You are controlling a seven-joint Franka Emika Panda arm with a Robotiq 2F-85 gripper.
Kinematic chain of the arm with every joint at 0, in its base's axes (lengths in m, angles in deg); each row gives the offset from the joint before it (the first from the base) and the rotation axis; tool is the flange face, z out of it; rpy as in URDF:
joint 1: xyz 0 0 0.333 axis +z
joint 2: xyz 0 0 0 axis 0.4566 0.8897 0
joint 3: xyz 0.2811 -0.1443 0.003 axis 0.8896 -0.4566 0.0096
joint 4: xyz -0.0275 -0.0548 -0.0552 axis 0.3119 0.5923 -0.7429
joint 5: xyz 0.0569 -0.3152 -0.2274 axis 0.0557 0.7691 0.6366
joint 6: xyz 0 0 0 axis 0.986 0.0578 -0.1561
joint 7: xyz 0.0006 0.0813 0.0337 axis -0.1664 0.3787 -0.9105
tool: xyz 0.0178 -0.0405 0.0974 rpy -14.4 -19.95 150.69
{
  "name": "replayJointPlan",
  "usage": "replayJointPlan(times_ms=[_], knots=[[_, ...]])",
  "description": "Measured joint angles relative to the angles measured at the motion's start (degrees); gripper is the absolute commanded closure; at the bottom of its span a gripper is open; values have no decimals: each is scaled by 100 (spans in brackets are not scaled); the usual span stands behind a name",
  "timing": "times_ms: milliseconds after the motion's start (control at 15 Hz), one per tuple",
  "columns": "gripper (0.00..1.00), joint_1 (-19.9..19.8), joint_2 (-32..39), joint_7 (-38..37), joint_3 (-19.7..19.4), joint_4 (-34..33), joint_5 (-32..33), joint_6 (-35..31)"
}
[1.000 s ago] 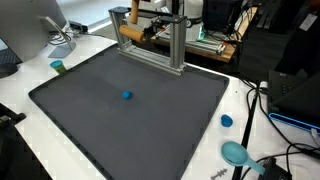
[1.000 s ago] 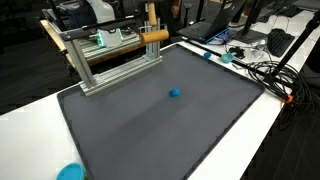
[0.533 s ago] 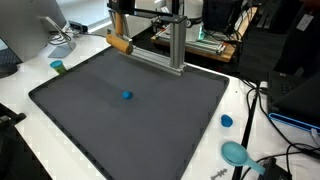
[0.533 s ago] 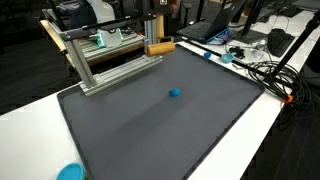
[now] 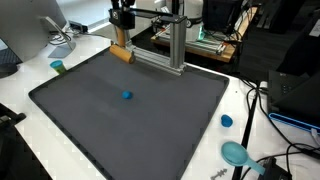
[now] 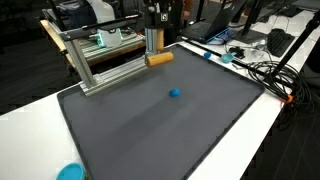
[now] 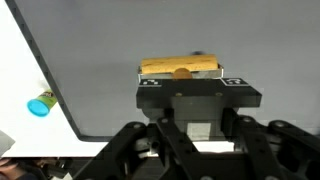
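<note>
Block (image 5: 120, 54) and pincer (image 5: 120, 46) have come down since a second ago: then up level with the frame's top bar, now lower at the mat's far edge. Block was level, then tilted; now lies roughly level again.

Pincer clamped on block's handle, fingers coming from above. In an exterior view the block (image 6: 160, 58) hangs below the pincer (image 6: 153, 50). Wrist view: tan block (image 7: 181, 68) crosswise beyond the fingertips of the pincer (image 7: 181, 75), dark mat (image 7: 120, 40) behind it. Block does not touch mat.

Metal frame (image 5: 176, 42) stands at the mat's far edge, just beside the pincer; also seen at (image 6: 100, 60).

Blue ball (image 5: 126, 96) rests near mat centre, well apart from block; same ball (image 6: 175, 93).

Teal cup (image 5: 57, 66) sits on the white worktop (image 5: 20, 100) off the mat's edge; also in wrist view (image 7: 40, 104).
</note>
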Motion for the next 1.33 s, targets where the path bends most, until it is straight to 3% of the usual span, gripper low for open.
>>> replayJointPlan(times_ms=[200,467,667,733,933,1000,1200,1333], knots=[[78,214,204,-215,14,29,-178,-232],[78,602,712,-1038,145,-94,-247,-789],[78,688,1110,-1448,101,-325,-308,-907],[53,684,1208,-1454,37,-387,-425,-926],[53,648,1323,-1453,-146,-483,-514,-922],[78,645,1321,-1453,-159,-487,-517,-921],[78,649,1338,-1216,-173,-478,-703,-831],[78,606,1363,-673,-250,-478,-1057,-583]])
